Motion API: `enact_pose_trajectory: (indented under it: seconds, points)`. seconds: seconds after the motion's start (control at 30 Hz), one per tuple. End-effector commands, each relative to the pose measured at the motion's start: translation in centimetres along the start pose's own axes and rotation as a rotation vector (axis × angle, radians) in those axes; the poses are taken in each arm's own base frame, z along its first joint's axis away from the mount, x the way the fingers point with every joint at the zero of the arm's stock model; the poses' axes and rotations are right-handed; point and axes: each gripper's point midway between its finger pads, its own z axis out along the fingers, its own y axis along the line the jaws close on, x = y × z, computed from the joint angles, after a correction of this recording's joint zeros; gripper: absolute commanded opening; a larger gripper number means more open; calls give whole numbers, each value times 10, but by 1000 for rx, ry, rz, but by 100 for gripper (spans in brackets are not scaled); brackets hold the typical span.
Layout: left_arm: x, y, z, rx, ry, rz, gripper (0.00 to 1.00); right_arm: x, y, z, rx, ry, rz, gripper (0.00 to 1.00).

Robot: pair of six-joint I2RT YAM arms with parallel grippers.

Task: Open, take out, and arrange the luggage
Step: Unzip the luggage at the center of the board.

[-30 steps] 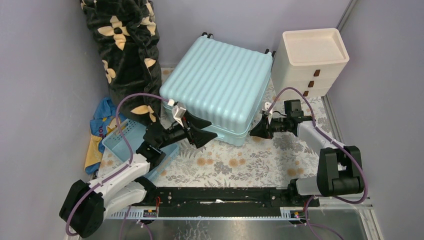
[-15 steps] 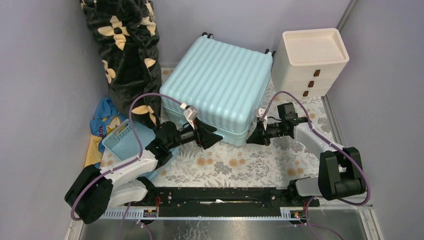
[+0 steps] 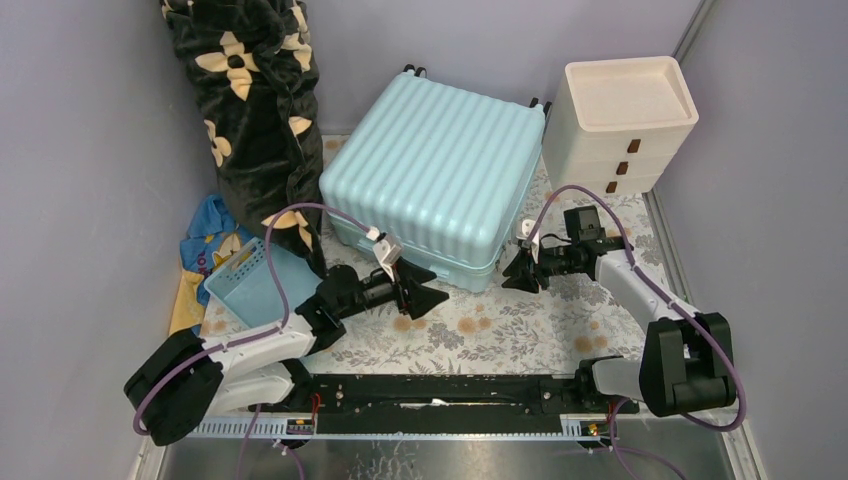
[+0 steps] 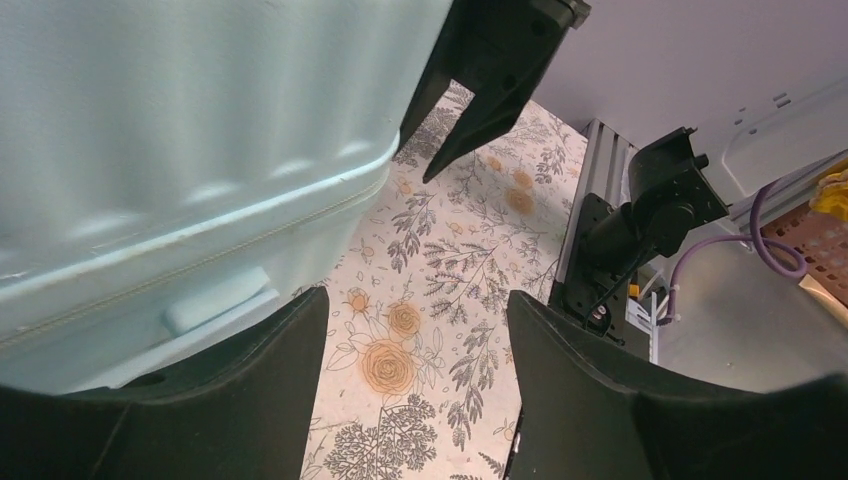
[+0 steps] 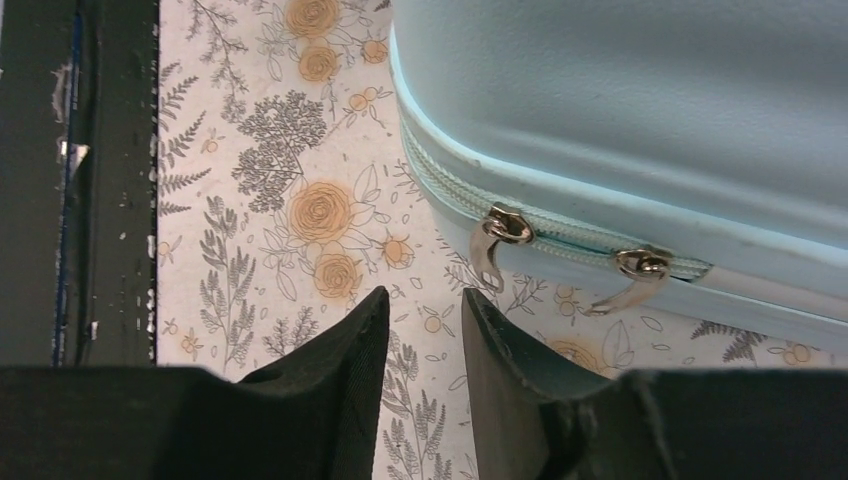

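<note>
Now the luggage lies flat and closed on the table with the flower pattern, toward the back, with its ribbed shell facing up and its small wheels at the far wall. On its right stands a cream drawer unit, and on its left there are a dark flowered blanket and a small blue basket. The left gripper is well above the table, in front of the front side of the luggage; its jaws are spread wide and hold nothing, only the table shows between them in the left wrist view. The right gripper is near the front right corner, pointing toward the luggage but apart from it. Its jaws have a narrow gap between them and nothing is gripped. In the right wrist view two metal zipper pulls hang side by side on the closed zipper, just beyond the fingertips
</note>
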Motion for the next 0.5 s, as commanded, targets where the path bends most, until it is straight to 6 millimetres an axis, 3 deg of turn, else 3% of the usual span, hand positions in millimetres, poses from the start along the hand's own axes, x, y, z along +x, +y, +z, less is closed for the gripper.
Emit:
enact_pose_trajectory:
  seconds: [0.0,0.17,0.47]
  points:
    - [-22,-7,5,-10,-135,115,73,-8,-12,-4,63,-9,-50,41]
    - [-16,-5,10,-27,-133,101,72,-10,-20,1,100,-29,-20,42]
    - [-11,-7,19,-37,-120,92,72,-16,-14,15,70,-52,-11,43]
